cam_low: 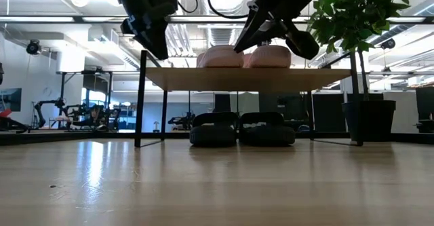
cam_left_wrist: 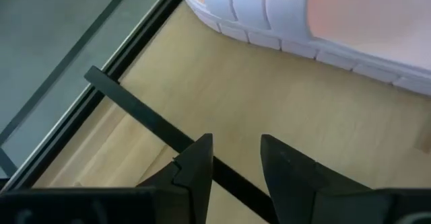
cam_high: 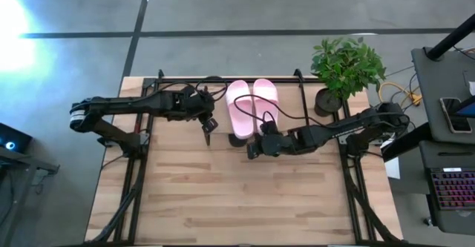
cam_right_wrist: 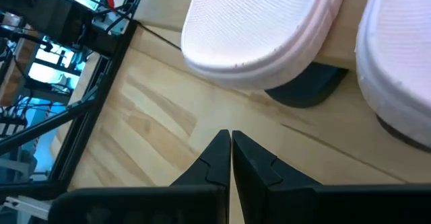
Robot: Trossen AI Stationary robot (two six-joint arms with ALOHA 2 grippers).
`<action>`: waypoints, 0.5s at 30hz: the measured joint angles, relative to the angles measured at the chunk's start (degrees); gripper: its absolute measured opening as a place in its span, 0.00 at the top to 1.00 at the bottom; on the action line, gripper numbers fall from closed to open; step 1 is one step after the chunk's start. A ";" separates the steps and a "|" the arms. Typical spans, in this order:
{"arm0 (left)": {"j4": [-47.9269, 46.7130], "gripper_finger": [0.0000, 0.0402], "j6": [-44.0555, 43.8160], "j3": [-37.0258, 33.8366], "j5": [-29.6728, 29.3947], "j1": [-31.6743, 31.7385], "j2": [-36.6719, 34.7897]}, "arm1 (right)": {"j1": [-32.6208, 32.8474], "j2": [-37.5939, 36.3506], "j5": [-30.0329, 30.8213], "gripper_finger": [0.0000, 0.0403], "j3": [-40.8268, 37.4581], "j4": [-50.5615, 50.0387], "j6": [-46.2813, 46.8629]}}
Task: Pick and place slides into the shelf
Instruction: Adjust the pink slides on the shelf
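The shelf stands at the table's far side. The two pink slides lie side by side on its top board, soles down. The two black slides sit on the tabletop under the board. My left gripper is open and hovers by the shelf's left part, left of the pink pair; in its wrist view the board and a black frame bar lie below it. My right gripper is shut and hovers in front of the shelf, near the pink slides' near ends. A black slide peeks out beneath.
A potted plant stands at the shelf's right end, its dark pot on the table. Cables run over the shelf and the pink slides. The near half of the wooden tabletop is bare. Desks and equipment stand off the table's right side.
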 joint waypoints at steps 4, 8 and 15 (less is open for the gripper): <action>2.33 0.72 0.07 -0.05 -0.02 0.32 0.02 | -0.87 0.00 0.00 0.98 -0.44 -0.04 -0.45; 2.66 0.72 0.08 -0.05 -0.02 0.87 0.02 | -1.35 0.07 0.13 0.98 -0.51 0.34 -1.39; 3.39 0.72 0.08 -0.17 0.23 2.58 1.03 | -1.87 0.07 0.07 0.98 -0.51 4.38 -3.63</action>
